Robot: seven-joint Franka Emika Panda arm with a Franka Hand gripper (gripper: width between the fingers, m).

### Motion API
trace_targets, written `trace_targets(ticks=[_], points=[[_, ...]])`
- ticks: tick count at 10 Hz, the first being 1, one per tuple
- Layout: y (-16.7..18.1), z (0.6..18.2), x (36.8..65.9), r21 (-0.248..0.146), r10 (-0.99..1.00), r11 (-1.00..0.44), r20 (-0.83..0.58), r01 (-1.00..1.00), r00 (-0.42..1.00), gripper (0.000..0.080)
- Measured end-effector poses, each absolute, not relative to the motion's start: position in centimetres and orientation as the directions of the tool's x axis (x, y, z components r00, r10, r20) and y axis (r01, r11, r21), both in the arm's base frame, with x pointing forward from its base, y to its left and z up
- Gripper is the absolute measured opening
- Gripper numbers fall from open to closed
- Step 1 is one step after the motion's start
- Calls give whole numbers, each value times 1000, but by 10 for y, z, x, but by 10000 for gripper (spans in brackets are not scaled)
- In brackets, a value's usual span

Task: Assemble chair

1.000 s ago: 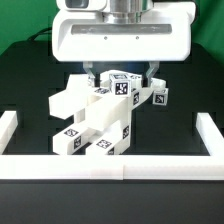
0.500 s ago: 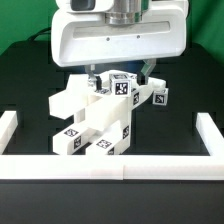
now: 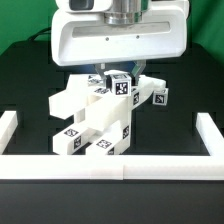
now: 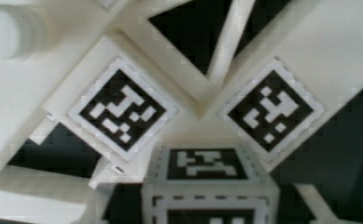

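Just behind the border wall (image 3: 110, 168), the chair (image 3: 92, 118) lies slantwise on the table (image 3: 28, 92), its topmost tagged block (image 3: 122, 86) directly beneath the end effector (image 3: 120, 72), flanked by its fingers, which clamp it

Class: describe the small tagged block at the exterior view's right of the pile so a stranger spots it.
Find the big white robot arm over the dark table; beneath it lies a pile of white chair pieces. The block juts from the pile's edge on the exterior view's right, far smaller than the long bars.
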State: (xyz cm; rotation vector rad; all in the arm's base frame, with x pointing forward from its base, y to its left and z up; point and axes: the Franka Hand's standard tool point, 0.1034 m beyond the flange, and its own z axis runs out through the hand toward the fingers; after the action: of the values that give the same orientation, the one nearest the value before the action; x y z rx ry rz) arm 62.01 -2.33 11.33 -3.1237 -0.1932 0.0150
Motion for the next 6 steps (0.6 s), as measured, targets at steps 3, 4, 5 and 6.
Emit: trace_targets(ticks=[3, 4, 5, 6], points=[[-23, 113, 620, -12, -144, -989, -12, -144, 989, 284], [-23, 113, 620, -11, -211, -977, -13, -211, 977, 284], [-23, 113, 620, -11, -268, -963, -14, -268, 963, 285], [-22, 113, 620, -10, -354, -935, -15, -354, 935, 285]])
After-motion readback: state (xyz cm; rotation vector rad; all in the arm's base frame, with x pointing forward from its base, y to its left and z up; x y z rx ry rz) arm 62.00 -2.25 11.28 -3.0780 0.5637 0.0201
